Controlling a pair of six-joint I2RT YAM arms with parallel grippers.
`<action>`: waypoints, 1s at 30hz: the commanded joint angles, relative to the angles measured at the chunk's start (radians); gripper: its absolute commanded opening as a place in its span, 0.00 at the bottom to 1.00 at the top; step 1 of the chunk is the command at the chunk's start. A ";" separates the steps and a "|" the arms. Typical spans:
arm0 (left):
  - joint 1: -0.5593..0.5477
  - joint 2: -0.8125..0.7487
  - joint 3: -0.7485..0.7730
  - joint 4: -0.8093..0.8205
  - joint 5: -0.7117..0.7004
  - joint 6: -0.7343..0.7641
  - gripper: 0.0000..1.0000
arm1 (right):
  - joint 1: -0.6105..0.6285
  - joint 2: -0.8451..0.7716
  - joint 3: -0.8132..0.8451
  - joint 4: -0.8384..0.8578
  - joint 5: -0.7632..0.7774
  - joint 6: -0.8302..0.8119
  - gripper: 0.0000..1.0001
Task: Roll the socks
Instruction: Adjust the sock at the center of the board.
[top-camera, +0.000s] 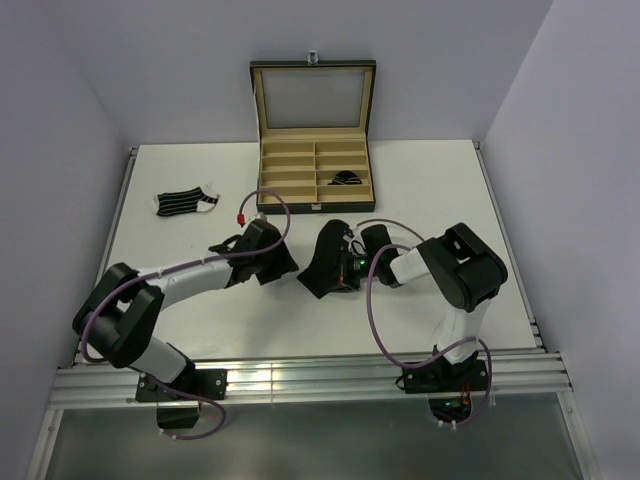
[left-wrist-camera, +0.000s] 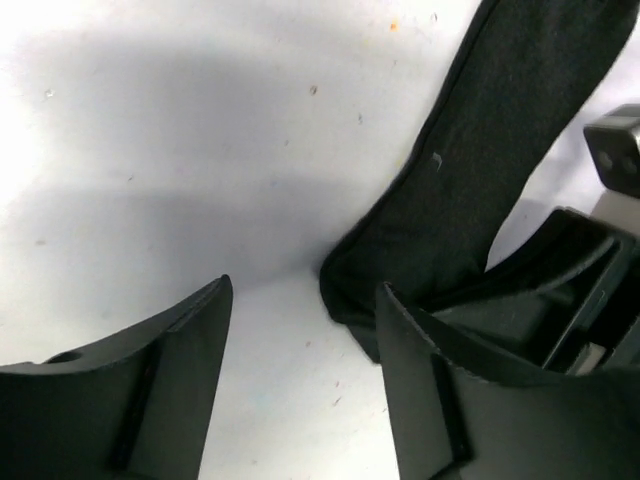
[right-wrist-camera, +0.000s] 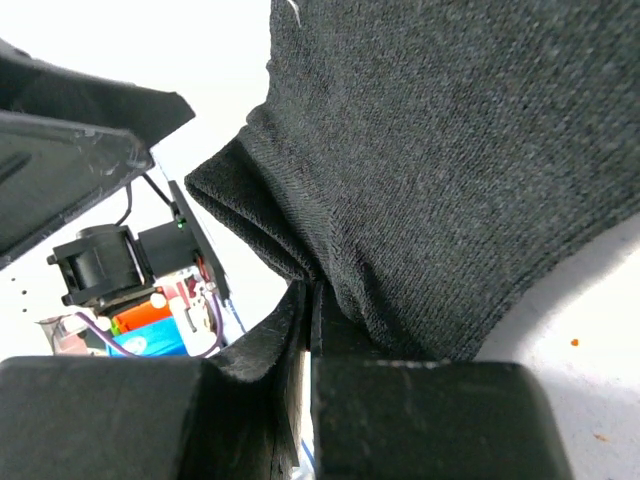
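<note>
Desk (top-camera: 430, 200): white and flat. We count three socks in view on it or in the box that stands on it.

Box (top-camera: 290, 208): black outside with tan lining, standing at the far middle of the desk. Its lid is raised upright and its compartments run in two columns.

Rolled sock (top-camera: 345, 178): a small dark bundle with pale stripes. It lies in a compartment of the box's right-hand column.

Striped sock (top-camera: 185, 202): black with thin white stripes and a white toe. It lies flat and unrolled on the far left of the desk, just left of the box and well apart from both arms.

Black sock (top-camera: 322, 262): plain dark knit in the middle of the desk, in front of the box and between the two grippers. In the left wrist view it runs long and narrow across the white surface (left-wrist-camera: 480, 180). In the right wrist view its folded edge is bunched (right-wrist-camera: 450, 170).

Left gripper (left-wrist-camera: 300, 380): its jaws stand apart with bare desk showing between them, and we see nothing held. The near end of the black sock lies just beside its right finger (left-wrist-camera: 470, 400). We cannot tell whether the two touch.

Right gripper (right-wrist-camera: 308, 330): its fingers are pressed together, pinching a fold of the black sock's edge. It faces the left gripper across the sock.
</note>
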 joint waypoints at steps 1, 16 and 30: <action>0.002 -0.081 -0.082 0.124 0.000 0.002 0.58 | -0.008 0.048 -0.011 -0.115 0.076 -0.037 0.00; 0.000 -0.023 -0.136 0.268 0.155 0.088 0.27 | -0.015 0.053 -0.008 -0.123 0.082 -0.041 0.00; -0.001 0.018 -0.125 0.301 0.206 0.095 0.25 | -0.017 0.064 -0.005 -0.121 0.082 -0.037 0.00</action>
